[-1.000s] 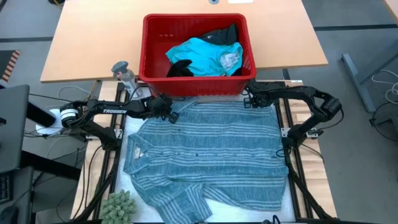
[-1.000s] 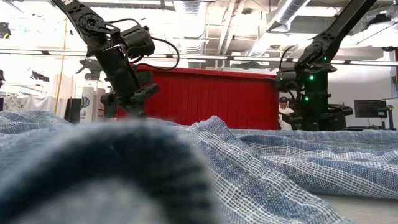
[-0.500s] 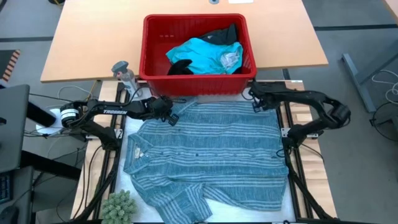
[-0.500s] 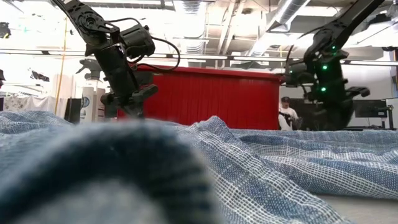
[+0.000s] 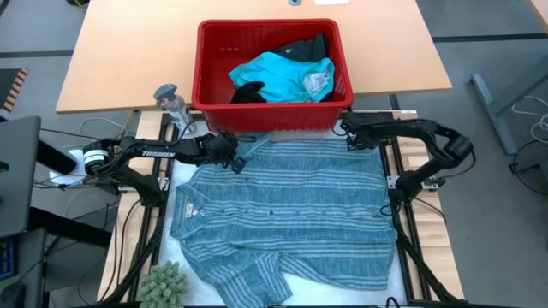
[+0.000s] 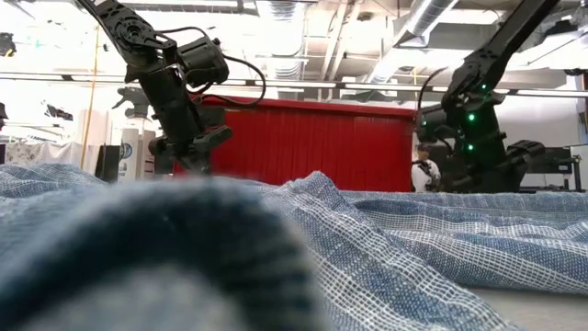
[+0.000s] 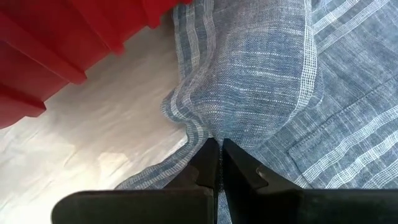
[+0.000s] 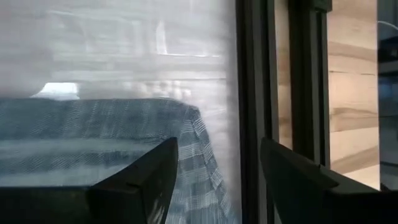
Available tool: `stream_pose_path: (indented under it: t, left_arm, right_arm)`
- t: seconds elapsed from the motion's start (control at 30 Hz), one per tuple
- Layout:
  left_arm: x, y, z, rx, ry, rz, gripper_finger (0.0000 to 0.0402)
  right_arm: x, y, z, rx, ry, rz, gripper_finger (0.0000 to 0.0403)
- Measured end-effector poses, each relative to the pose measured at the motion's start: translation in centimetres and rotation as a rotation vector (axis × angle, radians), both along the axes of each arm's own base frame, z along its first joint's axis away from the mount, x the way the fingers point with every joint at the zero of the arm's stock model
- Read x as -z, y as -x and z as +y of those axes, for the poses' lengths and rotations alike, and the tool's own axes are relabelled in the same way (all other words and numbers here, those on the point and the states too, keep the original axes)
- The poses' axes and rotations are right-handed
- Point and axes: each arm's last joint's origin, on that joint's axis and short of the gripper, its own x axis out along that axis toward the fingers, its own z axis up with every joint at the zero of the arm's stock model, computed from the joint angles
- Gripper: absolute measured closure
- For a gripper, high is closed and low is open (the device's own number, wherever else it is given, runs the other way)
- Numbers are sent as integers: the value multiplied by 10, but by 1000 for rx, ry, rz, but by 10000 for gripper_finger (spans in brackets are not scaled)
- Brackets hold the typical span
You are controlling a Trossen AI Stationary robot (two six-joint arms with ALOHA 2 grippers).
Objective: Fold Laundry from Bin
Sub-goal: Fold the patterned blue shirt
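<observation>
Blue-grey striped shirt (image 5: 287,214) lay spread below the red bin (image 5: 214,103), left gripper (image 7: 215,163) pinched shut on its corner (fabric bunched), right gripper (image 8: 214,168) gaped open over the opposite corner.

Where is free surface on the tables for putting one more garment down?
The tan table is bare left of the bin and again right of it. The white work surface is crowded: the striped shirt covers most of it, leaving a strip at its near edge.

A blue-grey shirt (image 5: 287,210) with pale stripes fills the lower middle, a red bin (image 5: 271,114) at top centre holds turquoise cloth (image 5: 278,75) and black cloth (image 5: 306,47).
</observation>
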Motion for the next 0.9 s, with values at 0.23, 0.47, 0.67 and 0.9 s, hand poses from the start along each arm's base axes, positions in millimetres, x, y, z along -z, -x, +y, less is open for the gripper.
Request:
stream_pose_path:
  t: [0.23, 0.47, 0.67, 0.9]
  left_arm:
    - [0, 0, 0, 10, -5, 6, 401]
    - [0, 0, 0, 13, -7, 7, 401]
    - [0, 0, 0, 13, -7, 7, 401]
    - [0, 0, 0, 14, -9, 6, 401]
  right_arm:
    - [14, -5, -5, 10, -53, -28, 148]
    - [19, -10, -4, -39, -89, -42, 148]
    - [16, -10, -3, -45, -88, -62, 148]
    - [-9, -7, 7, -35, -35, -138, 148]
